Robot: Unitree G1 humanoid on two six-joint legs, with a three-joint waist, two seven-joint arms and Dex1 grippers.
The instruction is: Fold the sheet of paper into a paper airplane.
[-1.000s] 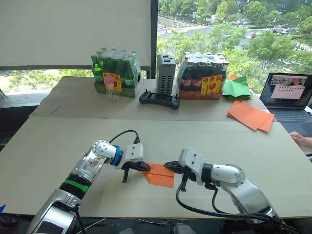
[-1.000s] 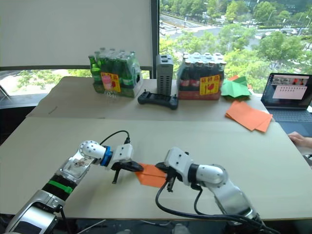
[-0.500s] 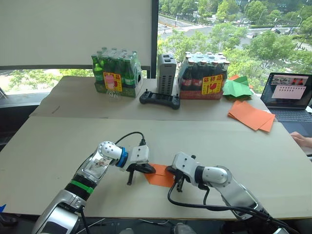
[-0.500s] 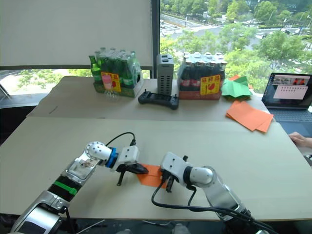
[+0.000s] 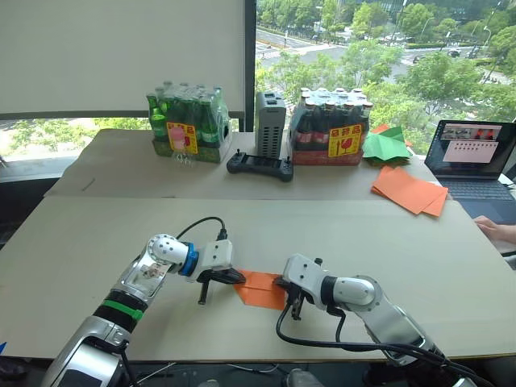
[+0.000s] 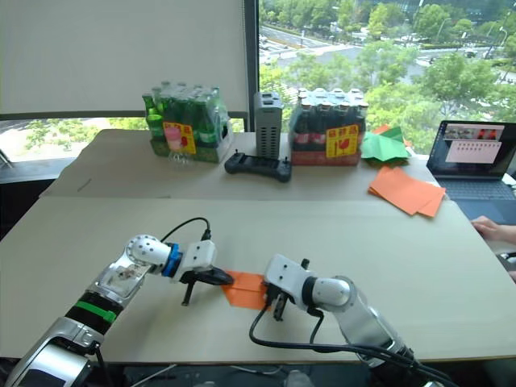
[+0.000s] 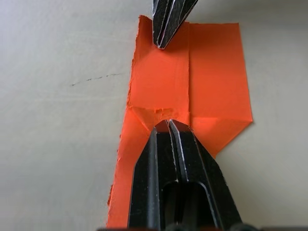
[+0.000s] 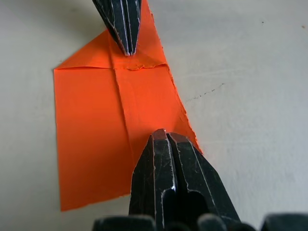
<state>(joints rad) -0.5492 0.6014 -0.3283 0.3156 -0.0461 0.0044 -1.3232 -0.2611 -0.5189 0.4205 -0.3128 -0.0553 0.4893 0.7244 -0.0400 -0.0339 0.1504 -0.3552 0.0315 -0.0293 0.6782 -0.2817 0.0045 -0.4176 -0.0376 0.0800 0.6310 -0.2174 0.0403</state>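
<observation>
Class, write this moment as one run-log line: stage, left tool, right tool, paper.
stage: mid-fold | left tool: shut, tip on paper | right tool: shut, tip on opposite end | sheet of paper: folded, flat on table

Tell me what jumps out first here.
The orange paper, partly folded, lies in the near half of the table with both grippers on it: left gripper and right gripper press shut tips on opposite ends. Behind stand two bottle packs flanking a grey box, with a pile of orange sheets at far right.
</observation>
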